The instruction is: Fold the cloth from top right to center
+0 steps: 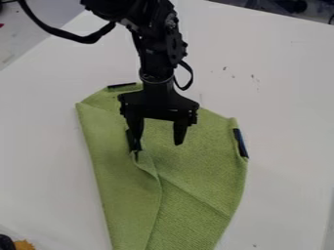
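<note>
The black gripper [157,145] hangs over the upper middle of the green cloth [202,166], its two fingers spread apart. Its left fingertip is at the raised edge of a folded flap [120,176], which covers the left part of the cloth; whether it touches the fabric I cannot tell. The flap's inner edge curves down toward the bottom of the view. A dark tag [122,85] lies at the cloth's top left edge, and a dark blue one [240,142] at its right edge. The gripper hides part of the cloth's top edge.
The white table [281,97] surrounds the cloth. In the bottom left corner are a black object [7,242] and an orange-yellow one [24,245]. Small dark specks [253,76] mark the table right of the arm. A black cable loops beside the arm at the top left.
</note>
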`<state>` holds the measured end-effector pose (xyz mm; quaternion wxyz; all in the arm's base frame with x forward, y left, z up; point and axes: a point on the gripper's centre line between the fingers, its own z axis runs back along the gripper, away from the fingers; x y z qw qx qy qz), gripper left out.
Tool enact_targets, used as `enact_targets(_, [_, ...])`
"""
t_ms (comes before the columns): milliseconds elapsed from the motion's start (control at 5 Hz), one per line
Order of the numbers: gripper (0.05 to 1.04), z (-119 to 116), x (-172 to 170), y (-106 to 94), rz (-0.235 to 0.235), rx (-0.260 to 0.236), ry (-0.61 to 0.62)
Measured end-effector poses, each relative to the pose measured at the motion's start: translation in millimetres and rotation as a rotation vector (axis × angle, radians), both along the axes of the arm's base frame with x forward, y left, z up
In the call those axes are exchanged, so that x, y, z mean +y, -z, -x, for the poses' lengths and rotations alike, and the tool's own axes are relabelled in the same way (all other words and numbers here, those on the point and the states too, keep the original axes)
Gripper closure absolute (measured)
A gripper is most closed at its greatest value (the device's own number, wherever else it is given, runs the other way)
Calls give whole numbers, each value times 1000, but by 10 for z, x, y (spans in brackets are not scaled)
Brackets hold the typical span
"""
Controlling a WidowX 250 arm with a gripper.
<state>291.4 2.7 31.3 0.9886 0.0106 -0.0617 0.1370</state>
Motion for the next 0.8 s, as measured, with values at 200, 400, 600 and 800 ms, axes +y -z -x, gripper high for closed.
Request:
enact_targets(200, [84,32,-5,72,-2,32,-6])
enact_targets(400, [84,-58,-344,14,-31,30,17])
enact_targets(600, [84,-223,-684,-50,-44,30,50])
enact_targets(800, [84,-454,-1134,-86,-43,19,101])
